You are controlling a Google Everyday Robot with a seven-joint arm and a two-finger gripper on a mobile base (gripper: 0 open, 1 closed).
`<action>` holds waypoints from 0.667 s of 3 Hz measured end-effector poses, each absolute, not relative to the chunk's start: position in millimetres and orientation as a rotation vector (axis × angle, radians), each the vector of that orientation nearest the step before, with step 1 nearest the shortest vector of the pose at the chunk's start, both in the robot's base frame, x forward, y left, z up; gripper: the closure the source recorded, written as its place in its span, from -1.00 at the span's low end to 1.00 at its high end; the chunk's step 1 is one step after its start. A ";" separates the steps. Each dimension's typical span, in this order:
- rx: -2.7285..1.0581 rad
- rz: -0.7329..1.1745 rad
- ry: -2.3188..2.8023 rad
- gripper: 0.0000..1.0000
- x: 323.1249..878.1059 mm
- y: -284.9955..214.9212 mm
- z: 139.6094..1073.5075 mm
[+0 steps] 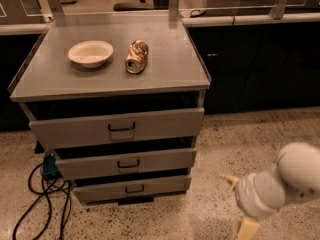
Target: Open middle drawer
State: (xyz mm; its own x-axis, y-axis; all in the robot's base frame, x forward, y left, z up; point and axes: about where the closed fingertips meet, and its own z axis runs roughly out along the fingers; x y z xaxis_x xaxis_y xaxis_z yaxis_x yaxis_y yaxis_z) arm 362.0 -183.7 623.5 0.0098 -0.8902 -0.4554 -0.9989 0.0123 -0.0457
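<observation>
A grey metal cabinet stands at centre with three drawers. The middle drawer [127, 163] has a plain grey front and a small black bracket handle [128, 164] at its centre; its front sits in step between the top and bottom fronts. The top drawer [117, 127] is taller with a larger handle. The bottom drawer [132, 188] is the narrowest. My gripper [240, 209] is at the lower right, low over the floor, to the right of the cabinet and well apart from the middle drawer's handle.
A white bowl [90, 53] and a crushed gold can [136, 57] lie on the cabinet top [170, 69]. Black cables [40, 204] and a blue plug lie on the floor at the cabinet's left. A dark counter [260, 59] runs behind. Speckled floor [235, 139] lies right of the cabinet.
</observation>
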 end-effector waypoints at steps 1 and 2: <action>-1.975 0.551 1.960 -1.00 324.2 -162.4 505.0; -1.936 0.538 1.876 -1.00 334.4 -132.8 452.9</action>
State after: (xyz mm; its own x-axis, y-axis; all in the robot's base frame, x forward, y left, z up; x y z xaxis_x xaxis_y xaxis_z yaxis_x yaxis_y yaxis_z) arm 334.4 -132.8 452.9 0.0303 -0.8498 -0.5262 -0.9995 -0.0278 -0.0127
